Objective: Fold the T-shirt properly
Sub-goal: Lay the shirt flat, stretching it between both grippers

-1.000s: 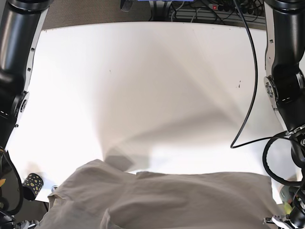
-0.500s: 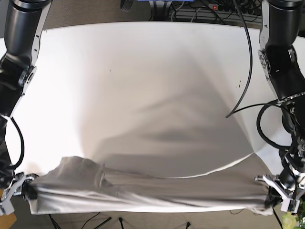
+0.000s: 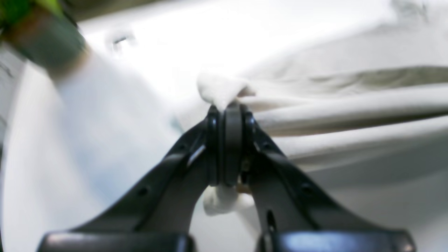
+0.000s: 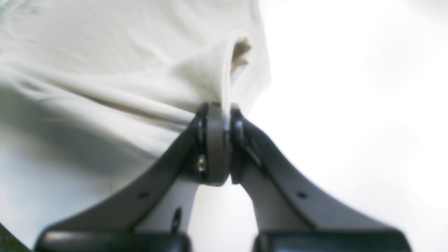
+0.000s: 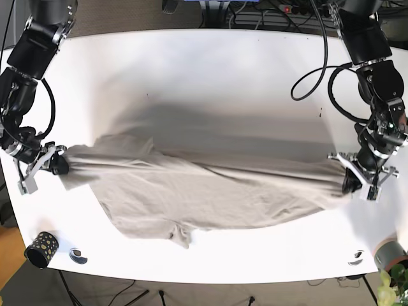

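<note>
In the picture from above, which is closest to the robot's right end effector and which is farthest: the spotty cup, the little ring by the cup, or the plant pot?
From the right end effector, on the view's left:
1. Spotty cup, at the near-left table edge.
2. Little ring, just right of the cup.
3. Plant pot, far across at the near-right corner.

T-shirt [image 5: 204,191] stretched between left hand [image 5: 352,179], right hand [image 5: 56,164]

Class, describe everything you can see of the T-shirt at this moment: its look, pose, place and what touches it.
The T-shirt is pale beige, soft creased cloth. It is stretched across the white table between the two arms, its lower part draped on the surface toward the near edge. The left gripper is shut on one bunched end and the right gripper on the other. Taut folds run between the grips. It is not yet folded.
</note>
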